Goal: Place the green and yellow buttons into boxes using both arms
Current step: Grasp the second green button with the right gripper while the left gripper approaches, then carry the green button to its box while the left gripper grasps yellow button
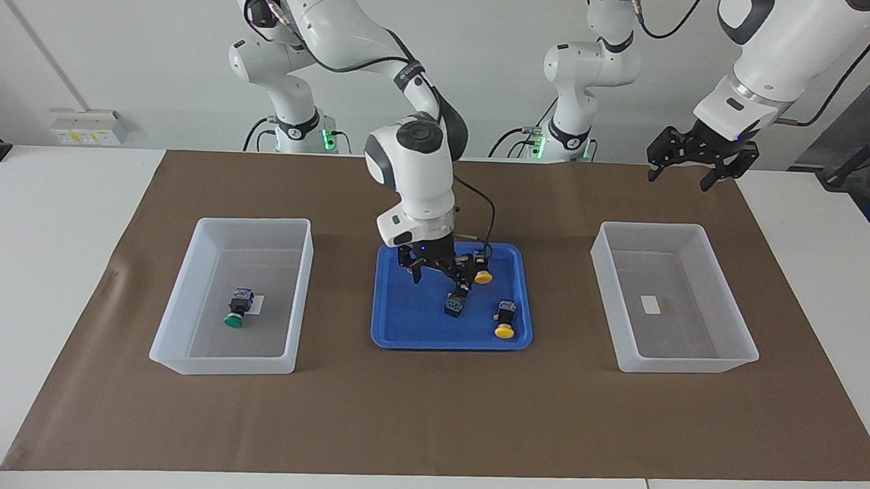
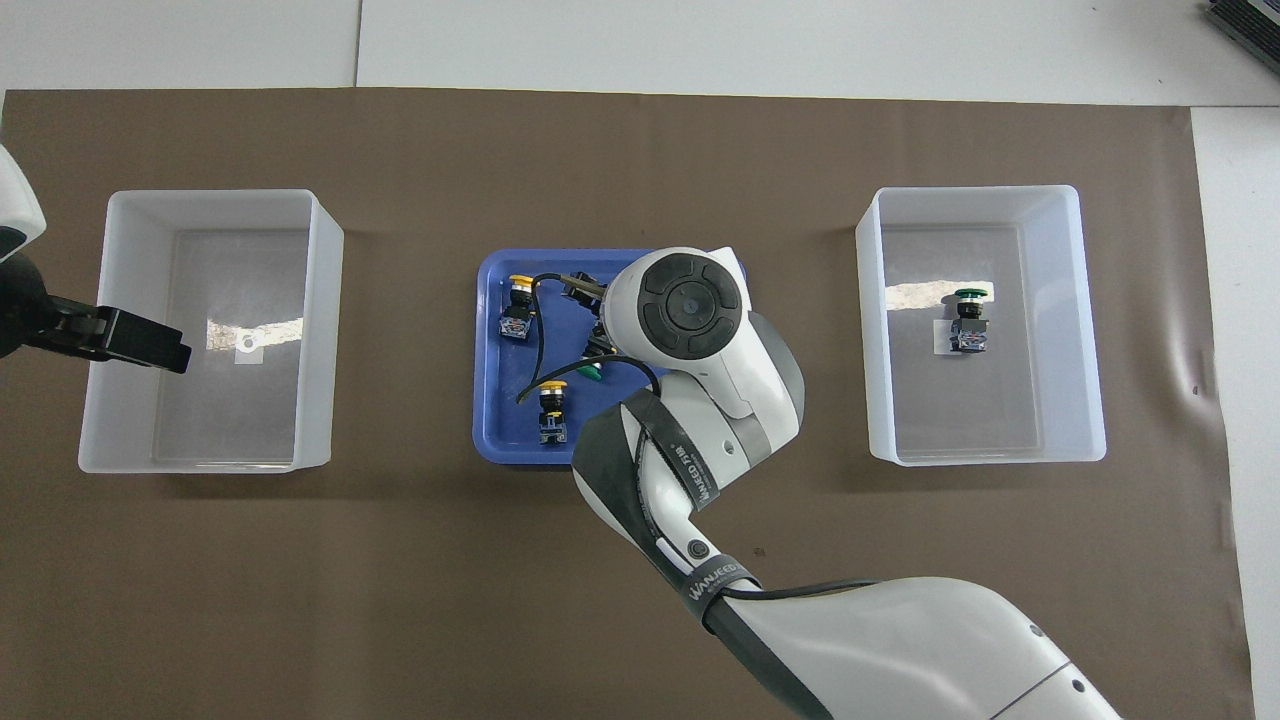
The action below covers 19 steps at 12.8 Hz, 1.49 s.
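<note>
Brown mat; both views: right gripper [image 1: 443, 274] over tray's [image 1: 403, 330] green button [image 1: 456, 302]

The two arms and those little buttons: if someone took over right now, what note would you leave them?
Right gripper: open, holding nothing, low over the blue tray above the green button there.
Left gripper: open, empty, waiting in the air near the empty box.
Done: one green button lies in the box at the right arm's end.
Left: the tray's green button and two yellow ones. The box at the left arm's end holds only its sticker.
</note>
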{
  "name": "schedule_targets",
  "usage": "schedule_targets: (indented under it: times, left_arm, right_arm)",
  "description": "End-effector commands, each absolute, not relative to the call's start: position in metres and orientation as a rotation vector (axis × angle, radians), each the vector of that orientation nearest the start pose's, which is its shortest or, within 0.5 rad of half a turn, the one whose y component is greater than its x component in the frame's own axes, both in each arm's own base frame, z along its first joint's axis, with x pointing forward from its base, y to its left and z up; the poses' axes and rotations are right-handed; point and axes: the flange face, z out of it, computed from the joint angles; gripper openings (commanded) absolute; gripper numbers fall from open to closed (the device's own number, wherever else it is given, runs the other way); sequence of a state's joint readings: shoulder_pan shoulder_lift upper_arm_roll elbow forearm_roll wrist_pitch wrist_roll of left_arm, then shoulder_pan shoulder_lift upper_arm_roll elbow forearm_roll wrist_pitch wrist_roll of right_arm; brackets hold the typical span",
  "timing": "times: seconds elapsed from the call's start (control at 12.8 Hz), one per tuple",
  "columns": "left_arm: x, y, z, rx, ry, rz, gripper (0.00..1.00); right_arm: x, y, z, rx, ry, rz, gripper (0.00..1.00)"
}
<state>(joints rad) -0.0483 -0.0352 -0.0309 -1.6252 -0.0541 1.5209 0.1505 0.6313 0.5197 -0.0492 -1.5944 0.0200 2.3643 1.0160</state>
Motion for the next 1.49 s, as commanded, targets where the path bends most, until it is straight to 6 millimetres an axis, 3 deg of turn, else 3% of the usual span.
schedule_targets:
  times: [0.0, 0.16, 0.39, 0.47, 0.71, 0.78, 0.86, 0.94, 1.02, 1.1, 1.18, 1.41]
  left_arm:
    - [0.506, -0.074, 0.585, -3.144, 0.374, 0.026, 1.00]
    - [0.506, -0.103, 0.572, -3.158, 0.287, -0.153, 1.00]
    - [0.510, -0.140, 0.565, -3.171, 0.290, -0.229, 1.00]
    - [0.515, -0.152, 0.553, -3.177, 0.270, -0.215, 1.00]
    - [0.522, -0.173, 0.515, -3.181, 0.280, -0.210, 1.00]
    - [0.525, -0.179, 0.506, -3.181, 0.289, -0.202, 1.00]
    - [0.526, -0.180, 0.499, -3.179, 0.293, -0.188, 1.00]
    - [0.527, -0.182, 0.495, -3.180, 0.295, -0.188, 1.00]
    - [0.527, -0.188, 0.493, -3.180, 0.305, -0.194, 1.00]
    - [0.522, -0.198, 0.492, -3.181, 0.312, -0.188, 1.00]
    - [0.520, -0.199, 0.485, -3.180, 0.307, -0.171, 1.00]
    - [0.519, -0.213, 0.473, -3.193, 0.273, -0.200, 1.00]
  right_arm:
    - [0.595, 0.416, 0.328, -2.878, 0.610, -0.288, 1.00]
    - [0.596, 0.419, 0.323, -2.864, 0.576, -0.329, 1.00]
    - [0.584, 0.427, 0.310, -2.910, 0.484, -0.307, 1.00]
    - [0.582, 0.423, 0.302, -2.924, 0.465, -0.299, 0.86]
    - [0.578, 0.417, 0.292, -2.944, 0.441, -0.284, 0.69]
    - [0.578, 0.417, 0.291, -2.950, 0.423, -0.285, 0.60]
    - [0.577, 0.417, 0.292, -2.949, 0.422, -0.284, 0.40]
    - [0.574, 0.417, 0.290, -2.963, 0.429, -0.263, 0.00]
    - [0.572, 0.419, 0.292, -2.976, 0.436, -0.245, 0.00]
    - [0.575, 0.417, 0.302, -2.985, 0.441, -0.233, 0.00]
    - [0.581, 0.405, 0.331, -2.970, 0.459, -0.255, 0.00]
    - [0.605, 0.329, 0.420, -2.952, 0.527, -0.269, 0.00]
